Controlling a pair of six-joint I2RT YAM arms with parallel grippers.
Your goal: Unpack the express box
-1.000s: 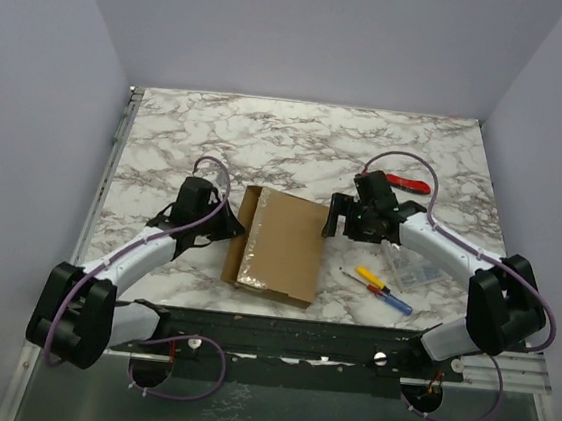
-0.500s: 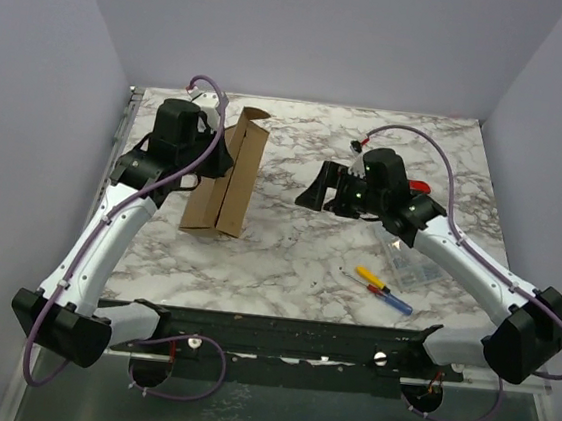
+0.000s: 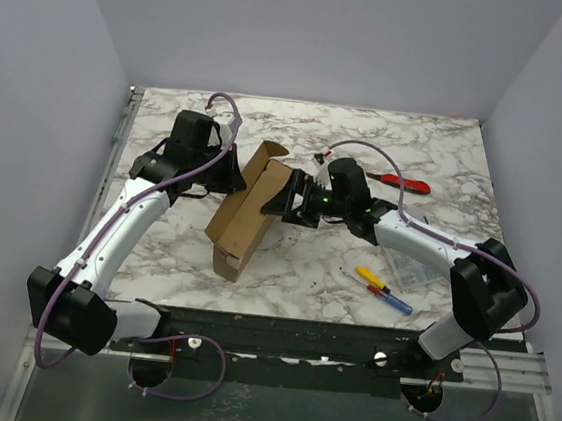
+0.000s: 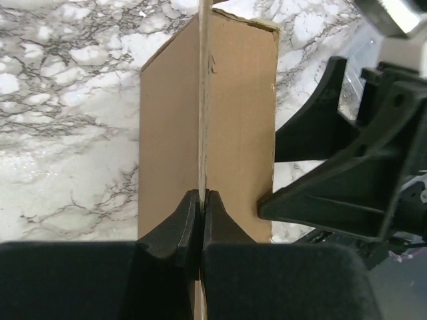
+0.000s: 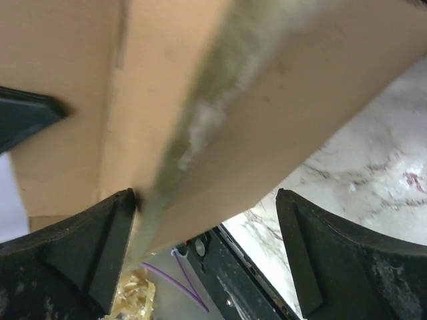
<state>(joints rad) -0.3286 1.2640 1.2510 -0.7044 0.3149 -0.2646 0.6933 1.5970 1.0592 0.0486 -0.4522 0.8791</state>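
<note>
L gripper (image 4: 200,200) pinches express box (image 3: 244,219); R gripper (image 5: 203,203) straddles edge.

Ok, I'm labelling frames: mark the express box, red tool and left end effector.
express box (image 3: 245,215), top external view, brown side panel.
red tool (image 3: 407,185), top external view, red part.
left end effector (image 4: 201,197), left wrist view, between fingertips.

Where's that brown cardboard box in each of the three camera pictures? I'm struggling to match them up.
Top external: express box tilted up at centre-left, between both arms.
Left wrist: express box dead centre, its edge pinched by the left gripper.
Right wrist: express box fills the upper frame, blurred.
Shared landmark: marble table.
</note>
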